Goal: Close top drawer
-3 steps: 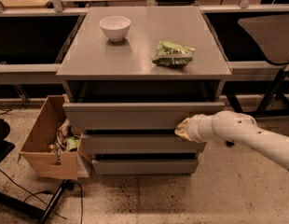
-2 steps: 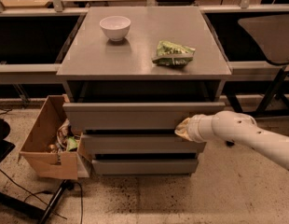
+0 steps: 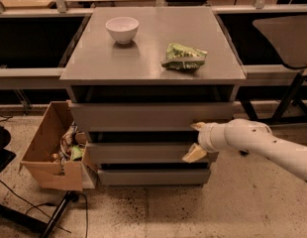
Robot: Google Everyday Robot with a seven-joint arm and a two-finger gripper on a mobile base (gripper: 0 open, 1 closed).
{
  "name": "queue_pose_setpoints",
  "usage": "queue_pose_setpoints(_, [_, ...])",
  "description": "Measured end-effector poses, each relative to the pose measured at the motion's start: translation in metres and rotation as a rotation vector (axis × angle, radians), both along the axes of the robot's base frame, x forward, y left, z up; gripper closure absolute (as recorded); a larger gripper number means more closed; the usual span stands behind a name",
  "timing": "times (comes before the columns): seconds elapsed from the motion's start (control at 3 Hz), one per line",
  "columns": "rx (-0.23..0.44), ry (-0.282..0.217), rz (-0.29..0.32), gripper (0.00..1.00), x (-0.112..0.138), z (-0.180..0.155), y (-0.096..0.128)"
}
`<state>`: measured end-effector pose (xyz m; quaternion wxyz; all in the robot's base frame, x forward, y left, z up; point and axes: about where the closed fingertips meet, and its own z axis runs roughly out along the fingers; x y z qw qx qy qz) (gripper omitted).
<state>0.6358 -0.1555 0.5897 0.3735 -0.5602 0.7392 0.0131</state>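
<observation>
Here's the grey cabinet, centre of the frame, its flat counter [image 3: 143, 63] carrying 2 small things. Right under it, the top drawer [image 3: 143, 115] sits proud of the carcass with a dark gap above its front, so it looks part-way out, not yet home. The 2 shorter drawers are below it. The white arm [image 3: 262, 140] reaches in from the lower right. A cardboard box [image 3: 42, 152] full of odds and ends stands at the lower left, just beside the cabinet.

Now the tool [image 3: 195, 140]: it's at the right end of the drawer front, fingers spread apart, gripping nothing, the upper one at the front's lower edge.

That front is stiff, plain and handle-less, so I'd say nothing to grab: push flat on the face. Pushing this far right may skew it on its runners.

Up top, a crumpled green bag [image 3: 184, 57] and a white bowl [image 3: 122, 29].
</observation>
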Motion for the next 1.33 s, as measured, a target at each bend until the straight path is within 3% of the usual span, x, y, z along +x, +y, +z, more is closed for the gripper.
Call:
queue_pose_setpoints(0.33, [0.000, 0.000, 0.000, 0.01, 0.000, 0.000, 0.000])
queue_pose_setpoints(0.67, [0.000, 0.000, 0.000, 0.24, 0.000, 0.000, 0.000])
queue_pose_setpoints(1.0, [-0.086, -0.024, 0.015, 0.47, -0.013, 0.016, 0.006])
queue_pose_setpoints(1.33, [-0.302, -0.028, 0.098, 0.78, -0.050, 0.065, 0.027])
